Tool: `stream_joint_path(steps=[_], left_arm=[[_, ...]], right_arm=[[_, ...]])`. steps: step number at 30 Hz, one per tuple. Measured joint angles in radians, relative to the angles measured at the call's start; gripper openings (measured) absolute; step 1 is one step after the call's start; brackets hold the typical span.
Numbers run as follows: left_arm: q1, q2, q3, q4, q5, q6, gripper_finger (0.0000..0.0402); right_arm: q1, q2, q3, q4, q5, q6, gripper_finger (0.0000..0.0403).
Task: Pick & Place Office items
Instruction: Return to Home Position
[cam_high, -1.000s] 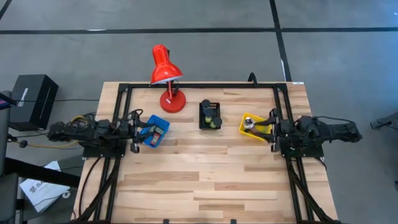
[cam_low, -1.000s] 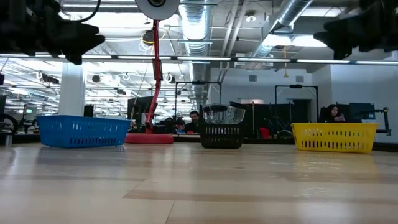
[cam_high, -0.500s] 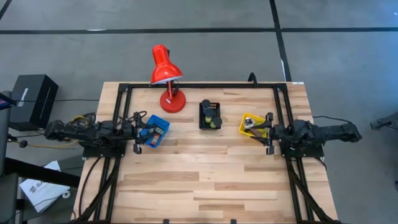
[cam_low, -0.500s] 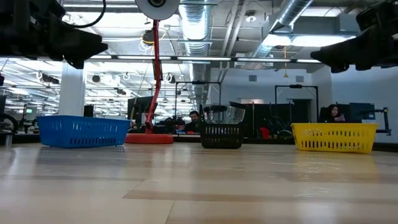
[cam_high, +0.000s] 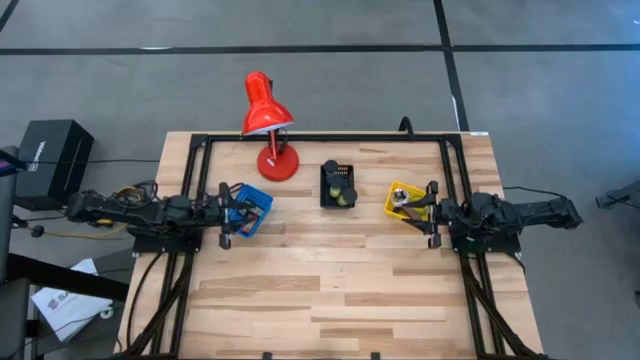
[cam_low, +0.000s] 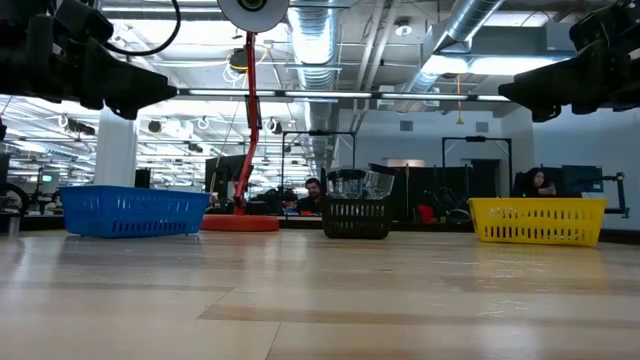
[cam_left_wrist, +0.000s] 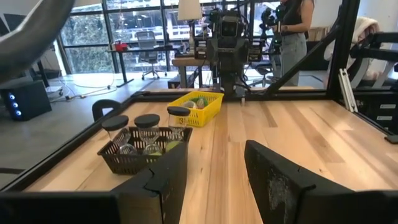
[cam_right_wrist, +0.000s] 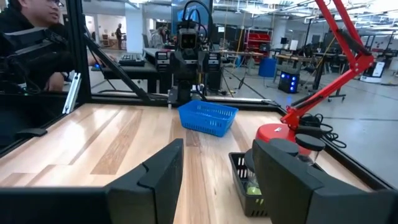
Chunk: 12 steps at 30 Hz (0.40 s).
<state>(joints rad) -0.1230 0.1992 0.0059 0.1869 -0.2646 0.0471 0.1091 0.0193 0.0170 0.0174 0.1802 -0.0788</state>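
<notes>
Wood table (cam_high: 330, 280), office items binned. The black basket (cam_low: 355, 218) mid-table holds lidded jars (cam_left_wrist: 147, 126). The yellow basket (cam_low: 538, 222) right of it holds green and white items (cam_left_wrist: 199, 101), and the blue basket (cam_low: 133, 212) sits left of it. Left gripper (cam_high: 226, 215) hangs left of the black basket, right gripper (cam_high: 432, 213) right of it, both with fingers apart and empty. The yellow basket's items lie just ahead of the right gripper, which is the nearer arm. Judged: no grasp pending, arms homing.
</notes>
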Motion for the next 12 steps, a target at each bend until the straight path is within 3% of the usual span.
stream_joint_path(steps=[12], left_arm=[[0.000,0.040,0.000,0.003,0.000,0.000,0.0156]], right_arm=[[0.000,0.000,0.000,-0.001,0.000,0.000,0.0182]])
